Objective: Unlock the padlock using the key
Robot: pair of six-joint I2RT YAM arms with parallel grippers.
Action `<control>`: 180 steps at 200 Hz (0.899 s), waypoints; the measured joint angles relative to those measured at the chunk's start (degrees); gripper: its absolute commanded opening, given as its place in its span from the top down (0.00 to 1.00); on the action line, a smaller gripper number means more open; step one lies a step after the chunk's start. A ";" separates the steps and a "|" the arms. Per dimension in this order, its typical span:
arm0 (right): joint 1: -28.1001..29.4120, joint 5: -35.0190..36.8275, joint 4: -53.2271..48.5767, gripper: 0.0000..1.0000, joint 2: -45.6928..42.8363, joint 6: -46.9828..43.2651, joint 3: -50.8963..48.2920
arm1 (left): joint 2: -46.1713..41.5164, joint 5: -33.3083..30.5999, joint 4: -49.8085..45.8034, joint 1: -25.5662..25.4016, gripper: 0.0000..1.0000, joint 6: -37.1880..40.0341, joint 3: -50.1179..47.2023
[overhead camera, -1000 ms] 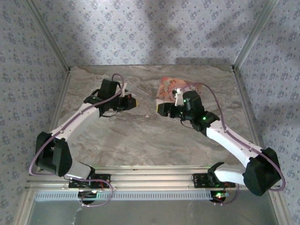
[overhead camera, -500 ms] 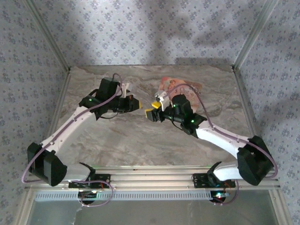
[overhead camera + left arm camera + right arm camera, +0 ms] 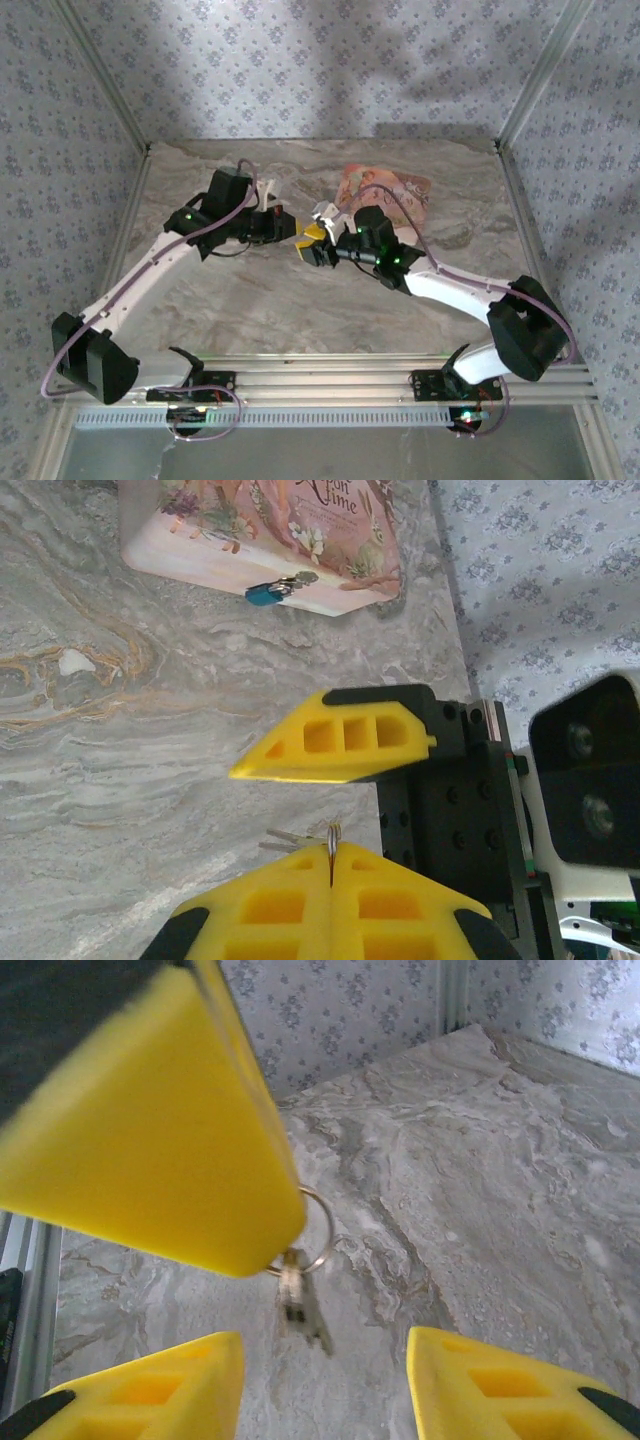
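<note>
Yellow-fingered, the left gripper [image 3: 331, 852] pinches the key ring [image 3: 329, 1235] a little off the book [image 3: 250, 530], with the key [image 3: 298, 1300] hanging below. The right gripper [image 3: 325, 1380] faces it with jaws spread. A small blue padlock [image 3: 265, 593] lies at the book's edge.

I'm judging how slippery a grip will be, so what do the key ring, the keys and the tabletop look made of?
Key ring: thin wire with a silvery shine, so probably polished metal.
Keys: probably metal with a duller grey finish, though they are blurred.
Tabletop: grey veined marble look with a low sheen. It could be stone or printed laminate.
</note>
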 measured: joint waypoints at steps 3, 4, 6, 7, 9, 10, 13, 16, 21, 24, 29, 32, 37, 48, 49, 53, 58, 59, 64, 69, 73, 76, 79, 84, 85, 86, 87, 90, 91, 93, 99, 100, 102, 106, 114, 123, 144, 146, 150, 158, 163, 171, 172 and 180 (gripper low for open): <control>0.13 -0.02 0.02 0.60 0.00 -0.11 0.00 | -0.09 0.00 0.00 0.00 1.00 0.00 -0.13; 0.15 0.00 0.02 0.60 0.00 -0.09 0.02 | -0.11 0.00 0.00 0.00 1.00 0.00 -0.17; 0.24 0.00 0.00 0.61 0.00 -0.35 0.04 | -0.13 0.02 0.00 0.00 1.00 0.00 -0.31; 0.31 0.00 0.00 0.62 0.00 -0.52 0.04 | -0.15 0.02 0.00 0.00 1.00 0.00 -0.33; 0.35 0.00 0.02 0.63 0.00 -0.48 0.04 | -0.24 0.00 0.00 0.00 1.00 0.00 -0.46; 0.39 0.00 0.02 0.64 0.00 -0.44 0.04 | -0.24 0.00 0.00 0.00 1.00 -0.02 -0.48; 0.50 0.00 0.02 0.65 0.00 -0.85 0.04 | -0.31 0.02 -0.02 0.00 1.00 0.00 -0.63; 0.61 -0.02 0.04 0.67 0.00 -0.92 0.07 | -0.35 0.02 -0.02 0.00 1.00 0.00 -0.79; 0.76 -0.02 0.04 0.69 0.00 -1.44 0.09 | -0.44 0.07 0.00 0.00 1.00 0.00 -1.07; 0.83 0.00 0.00 0.70 0.00 -1.27 0.11 | -0.46 0.09 -0.02 0.00 1.00 0.00 -1.20; 0.98 0.00 -0.04 0.72 0.00 -1.64 0.17 | -0.52 0.22 -0.04 0.00 1.00 0.00 -1.42; 1.03 0.02 -0.09 0.73 0.00 -1.88 0.22 | -0.55 0.24 -0.04 0.00 1.00 0.00 -1.57; 1.11 0.00 -0.11 0.76 0.00 -2.01 0.28 | -0.55 0.31 -0.09 0.00 1.00 0.02 -1.75; 1.22 0.02 -0.20 0.83 0.02 -2.71 0.61 | -0.55 0.46 -0.15 0.00 1.00 0.02 -2.10; 1.22 0.02 -0.20 0.84 0.02 -2.67 0.61 | -0.55 0.48 -0.15 0.00 1.00 0.02 -2.14; 1.25 0.02 -0.28 0.86 0.02 -2.99 0.76 | -0.55 0.48 -0.20 0.00 1.00 0.04 -2.25; 1.25 0.04 -0.46 0.88 0.00 -2.91 0.98 | -0.55 0.50 -0.28 0.00 1.00 0.04 -2.32; 1.25 0.04 -0.50 0.88 0.00 -3.04 1.03 | -0.55 0.50 -0.28 0.00 1.00 0.04 -2.32; 1.25 0.11 -1.09 0.90 0.02 -3.04 1.31 | -0.55 0.66 -0.37 0.02 1.00 0.07 -2.34; 1.22 0.04 -1.51 0.92 0.02 -3.26 1.55 | -0.57 0.68 -0.39 0.04 1.00 0.09 -2.34; 1.16 0.07 -1.92 0.93 0.02 -3.39 1.75 | -0.57 0.68 -0.37 0.04 1.00 0.11 -2.34; 1.16 0.11 -2.27 0.94 0.02 -3.34 1.92 | -0.59 0.70 -0.37 0.04 1.00 0.20 -2.34; 1.18 0.15 -2.75 0.94 0.02 -3.45 2.10 | -0.59 0.68 -0.37 0.07 1.00 0.22 -2.34; 1.18 0.17 -3.32 0.96 0.02 -3.37 2.34 | -0.59 0.66 -0.42 0.07 1.00 0.24 -2.34; 1.18 0.17 -3.52 0.96 0.02 -3.43 2.43 | -0.59 0.66 -0.42 0.07 1.00 0.26 -2.34; 1.18 0.17 -3.63 0.96 0.02 -3.43 2.47 | -0.59 0.66 -0.44 0.07 1.00 0.26 -2.34; 1.18 0.15 -3.78 0.97 0.02 -3.43 2.56 | -0.59 0.66 -0.46 0.09 1.00 0.26 -2.34; 1.18 0.17 -4.09 0.98 0.02 -3.39 2.67 | -0.59 0.66 -0.48 0.15 1.00 0.26 -2.34; 1.18 0.17 -4.24 0.98 0.02 -3.41 2.73 | -0.59 0.66 -0.50 0.17 1.00 0.26 -2.34; 1.18 0.15 -4.44 0.99 0.02 -3.45 2.82 | -0.59 0.66 -0.52 0.15 1.00 0.28 -2.34; 1.18 0.15 -4.85 1.00 0.02 -3.43 2.95 | -0.59 0.66 -0.52 0.17 1.00 0.31 -2.43; 1.18 0.13 -4.94 1.00 0.02 -3.41 2.95 | -0.59 0.68 -0.52 0.17 1.00 0.31 -2.43; 1.18 0.13 -5.01 1.00 0.02 -3.32 2.99 | -0.59 0.68 -0.55 0.20 1.00 0.35 -2.45; 1.18 0.07 -5.29 1.00 0.02 -3.37 3.04 | -0.59 0.68 -0.57 0.20 1.00 0.48 -2.51; 1.18 0.02 -5.79 1.00 0.00 -3.34 3.06 | -0.59 0.66 -0.59 0.22 1.00 0.50 -2.71; 1.18 0.00 -6.29 1.00 -0.02 -3.32 3.06 | -0.59 0.66 -0.57 0.22 1.00 0.63 -3.10; 1.18 -0.07 -8.15 1.00 -0.50 -3.19 3.04 | -0.59 1.16 -0.35 0.26 0.99 0.70 -4.04; 1.16 -0.11 -8.39 1.00 -0.61 -3.19 3.04 | -0.59 1.29 -0.20 0.26 0.99 0.68 -4.13; 1.11 -0.15 -8.87 1.00 -0.81 -3.17 3.04 | -0.59 1.51 0.00 0.26 0.98 0.68 -4.26; 0.98 -0.33 -9.70 1.00 -1.31 -3.17 3.04 | -0.59 1.99 0.42 0.26 0.97 0.70 -4.50; 0.83 -0.46 -10.27 1.00 -1.64 -3.19 3.04 | -0.59 2.38 0.66 0.26 0.96 0.68 -4.59; 0.63 -0.68 -11.02 1.00 -2.23 -3.17 3.04 | -0.59 3.04 1.14 0.22 0.95 0.68 -4.76; 0.63 -0.70 -11.10 1.00 -2.29 -3.19 3.04 | -0.59 3.06 1.18 0.20 0.95 0.70 -4.79; 0.39 -0.98 -11.96 1.00 -2.89 -3.17 3.04 | -0.59 3.69 1.77 0.15 0.94 0.70 -4.92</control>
